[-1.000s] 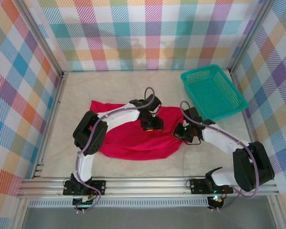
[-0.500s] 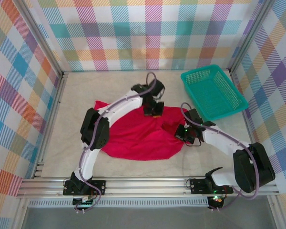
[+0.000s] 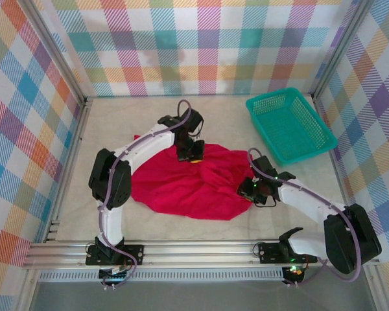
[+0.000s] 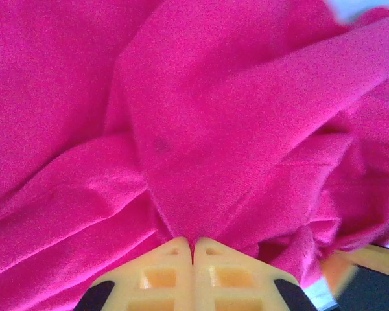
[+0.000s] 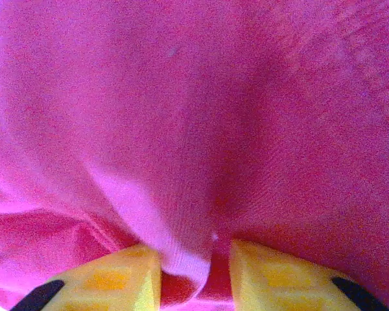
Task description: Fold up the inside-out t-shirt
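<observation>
two claws at the red t-shirt (image 3: 194, 186): left claw (image 4: 193, 243) pinches a fold, right claw (image 5: 194, 259) partly open around cloth.

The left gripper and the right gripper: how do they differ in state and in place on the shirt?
The left gripper is shut, pinching the red t-shirt at its far edge; the right gripper has its jaws apart, a fold between them, at the shirt's right edge. Both have yellow fingers.

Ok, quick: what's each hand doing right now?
Left hand: closed, pinching the red t-shirt.
Right hand: open, with a fold of the shirt lying in the gap.
</observation>
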